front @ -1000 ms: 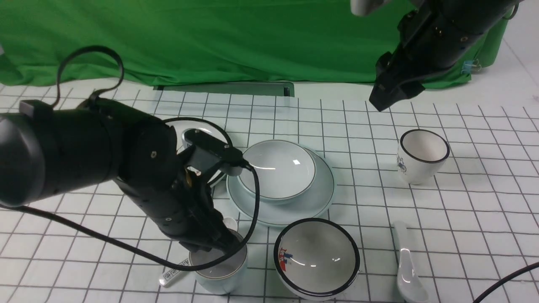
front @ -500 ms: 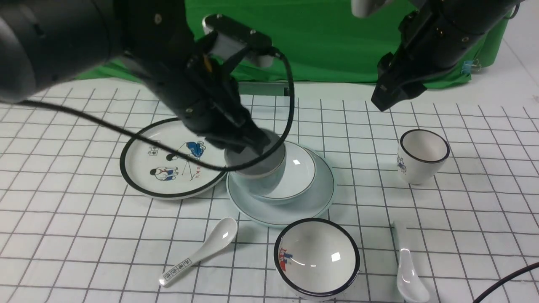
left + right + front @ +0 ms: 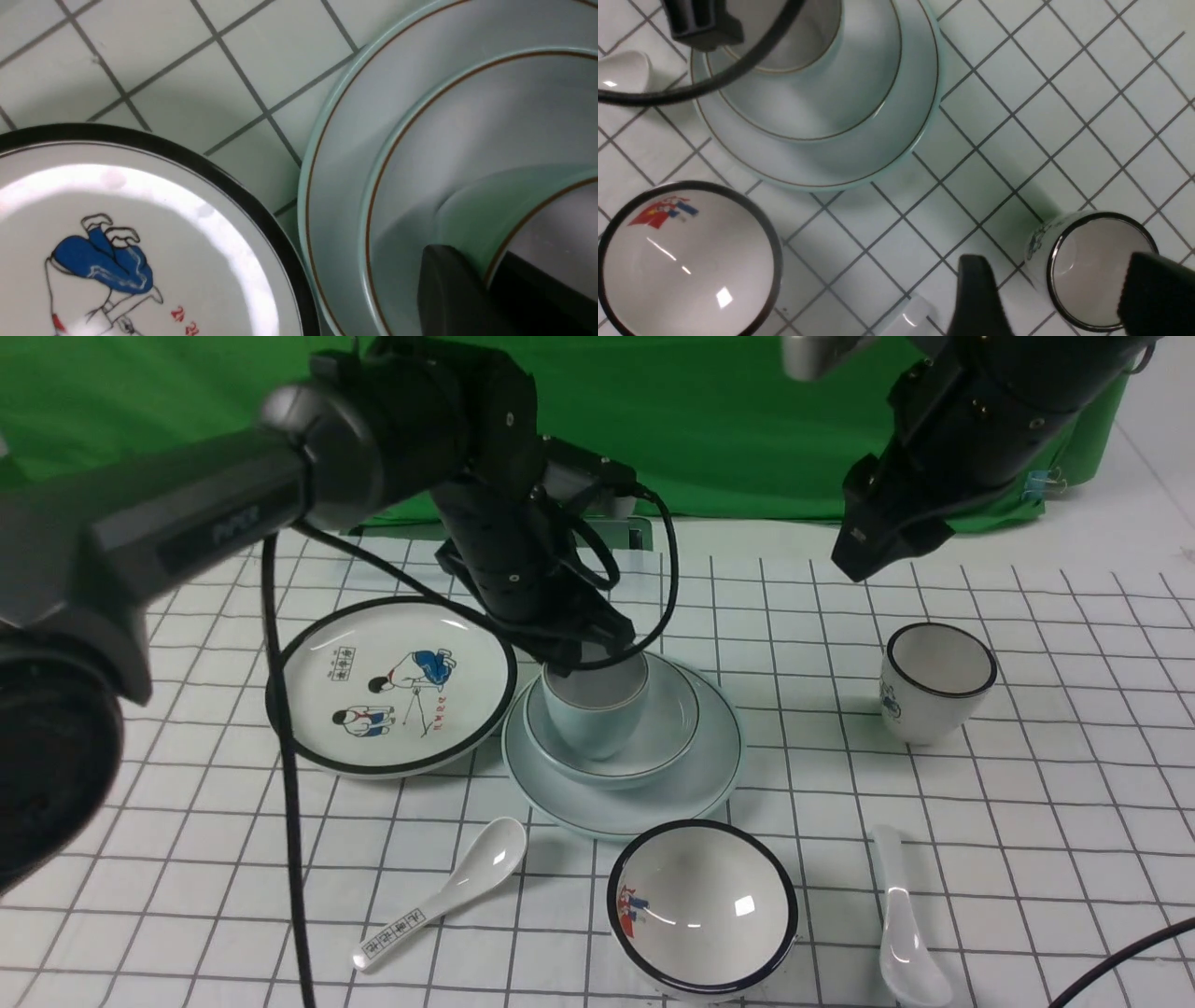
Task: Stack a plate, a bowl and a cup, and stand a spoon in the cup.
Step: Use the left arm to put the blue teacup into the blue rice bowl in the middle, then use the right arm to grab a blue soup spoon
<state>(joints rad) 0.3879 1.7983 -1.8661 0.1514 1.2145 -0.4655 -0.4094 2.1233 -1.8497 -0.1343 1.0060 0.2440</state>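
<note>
The pale blue-green cup (image 3: 595, 711) stands in the pale bowl (image 3: 674, 733), which sits on the pale plate (image 3: 721, 767) at the table's middle. My left gripper (image 3: 586, 658) is shut on the cup's rim. In the left wrist view one finger (image 3: 448, 289) is outside the cup wall (image 3: 490, 205) and the other is inside. The plain white spoon (image 3: 901, 924) lies at the front right. My right gripper (image 3: 854, 555) is open and empty, high above the back right. In the right wrist view (image 3: 1064, 289) it hangs over the black-rimmed cup.
A cartoon plate (image 3: 392, 686) touches the pale plate's left side. A printed spoon (image 3: 439, 896) lies front left. A black-rimmed bowl (image 3: 702, 905) sits in front of the stack. A black-rimmed cup (image 3: 936, 681) stands at the right. A green backdrop closes the back.
My left gripper lifted the pale cup from the front left, carried it back and right, and lowered it into the pale bowl. The right arm has barely moved.
</note>
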